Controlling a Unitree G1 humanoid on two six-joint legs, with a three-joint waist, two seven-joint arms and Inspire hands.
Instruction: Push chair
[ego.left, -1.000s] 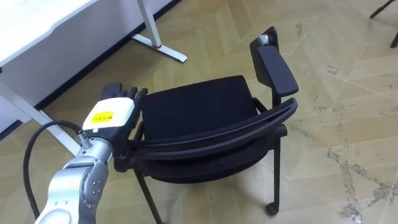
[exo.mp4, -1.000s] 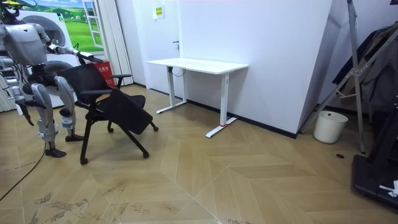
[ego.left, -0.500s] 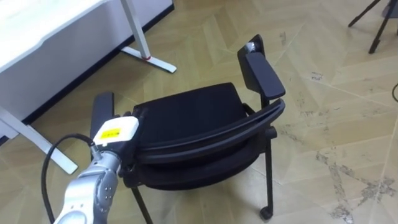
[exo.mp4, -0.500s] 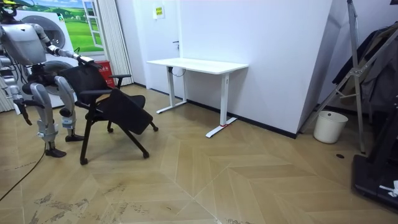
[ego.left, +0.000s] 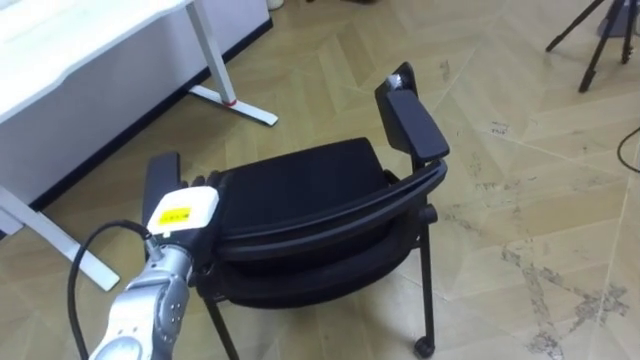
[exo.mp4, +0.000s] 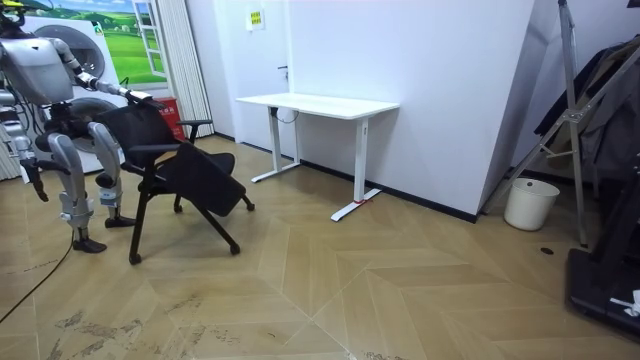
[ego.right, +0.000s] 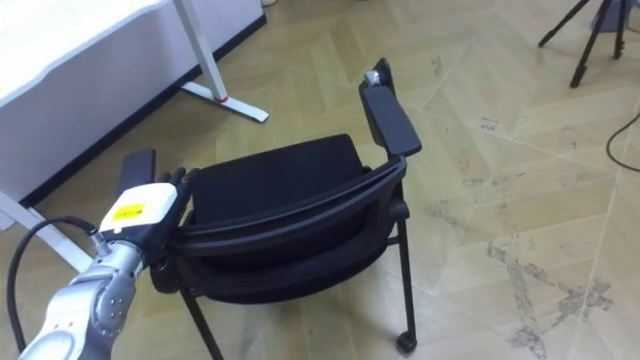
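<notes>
Chair (ego.left: 300, 185) is standing on the wood floor (ego.left: 540, 150) straight ahead of the robot, back toward it and seat facing away toward the white desk (ego.left: 80, 50), which is lying ahead and to the left. The chair's long line here is the curved backrest rail (ego.left: 330, 215), running from lower left up to the right, with the right armrest (ego.left: 412, 125) at its far end and the left armrest (ego.left: 160, 180) at its near end. Left hand (ego.left: 180, 212) is sitting right at that near left end of the rail, touching or nearly touching it, just beside the left armrest. It is dark against dark frame there, so I cannot tell whether it is gripping or only pressing. In the room view the right hand (exo.mp4: 40, 188) is hanging at the robot's side, well apart from the chair, too small to read. Left hand is clearly the nearer one. Judgement: the push is going forward, away from the body toward the desk, but contact at one end of the rail is likely turning the chair on its caster (ego.left: 424, 347) rather than rolling it straight.
</notes>
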